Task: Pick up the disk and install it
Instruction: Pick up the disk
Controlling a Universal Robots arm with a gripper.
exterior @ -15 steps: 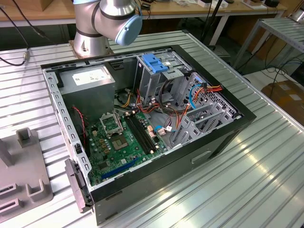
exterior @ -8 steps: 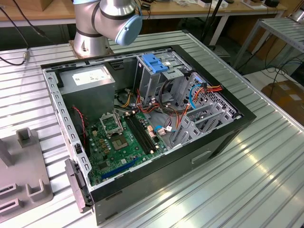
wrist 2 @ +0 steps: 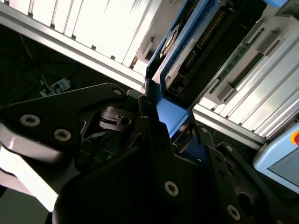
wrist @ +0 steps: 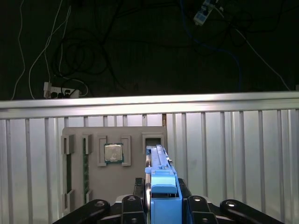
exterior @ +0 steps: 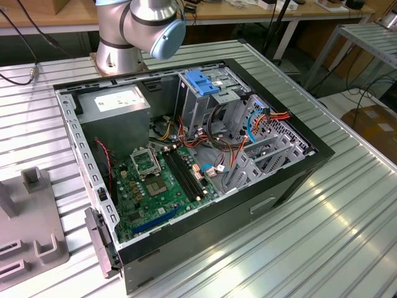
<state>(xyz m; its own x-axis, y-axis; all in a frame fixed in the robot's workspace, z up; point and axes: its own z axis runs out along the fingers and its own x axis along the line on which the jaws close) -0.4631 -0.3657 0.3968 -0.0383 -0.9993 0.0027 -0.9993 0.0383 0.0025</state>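
Disk (wrist: pixel 157 161) hangs on edge above the grey fixture tray (wrist: pixel 135 137) on the slatted table (wrist: pixel 233 149), likely so its blue-railed end faces me, and my gripper (wrist: pixel 163 200) is clamped across that end.

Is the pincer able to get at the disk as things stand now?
Probably yes: in both wrist views the pincer sits closed around the blue rail of the disk, with nothing between them.
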